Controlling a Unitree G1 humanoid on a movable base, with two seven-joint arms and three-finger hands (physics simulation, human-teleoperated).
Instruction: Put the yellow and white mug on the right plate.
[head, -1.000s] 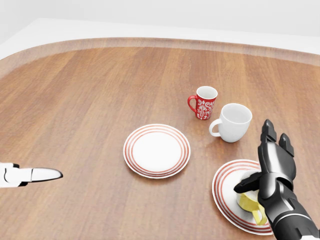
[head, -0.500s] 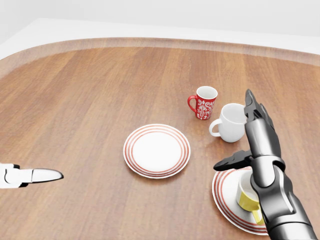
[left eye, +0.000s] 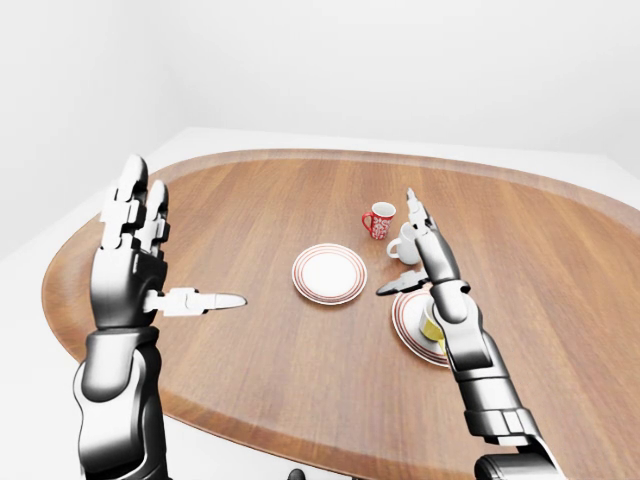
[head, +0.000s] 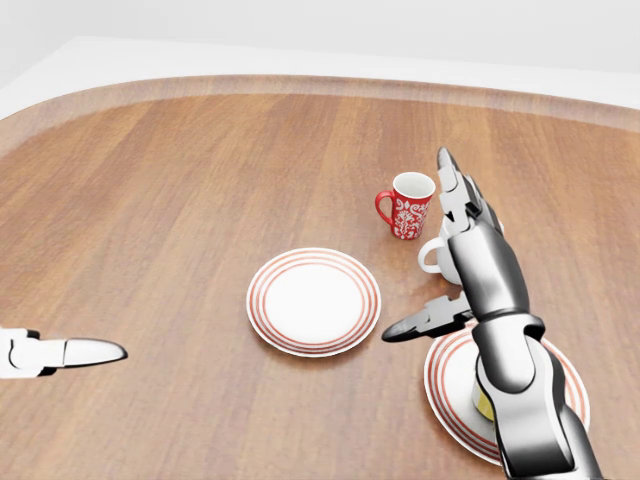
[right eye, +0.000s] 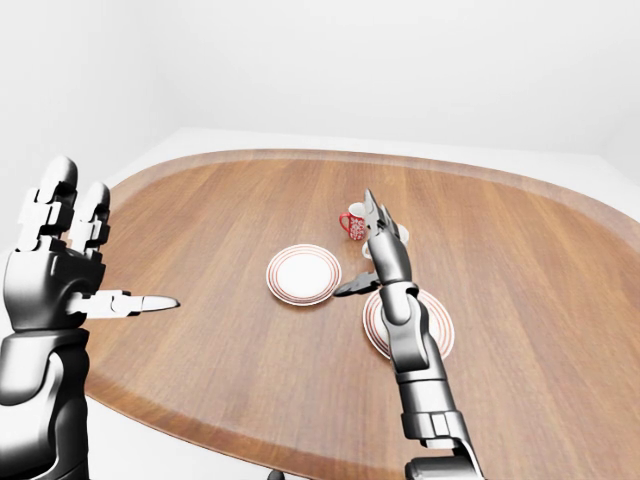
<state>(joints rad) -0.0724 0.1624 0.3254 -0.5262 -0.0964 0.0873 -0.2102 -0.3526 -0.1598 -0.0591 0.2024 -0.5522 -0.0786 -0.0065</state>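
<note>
Both hands raised and empty over the wooden table (left eye: 250, 380); the mug sits on the right plate.

At the left of the left-eye view the left hand (left eye: 135, 255) stands upright, fingers spread and its thumb pointing right, grasping nothing. Near the table's middle lies the left plate (head: 314, 301), white with red rings. Right of it and higher in the head view stand a red patterned mug (head: 408, 205) and a white mug (head: 445, 255) (the second partly hidden by the arm). The right hand (head: 465, 265) is lifted above the right plate (head: 447, 385), fingers straight, thumb out to the left, clear of everything. The yellow and white mug (left eye: 432, 324) rests on that plate, mostly covered by the forearm.
</note>
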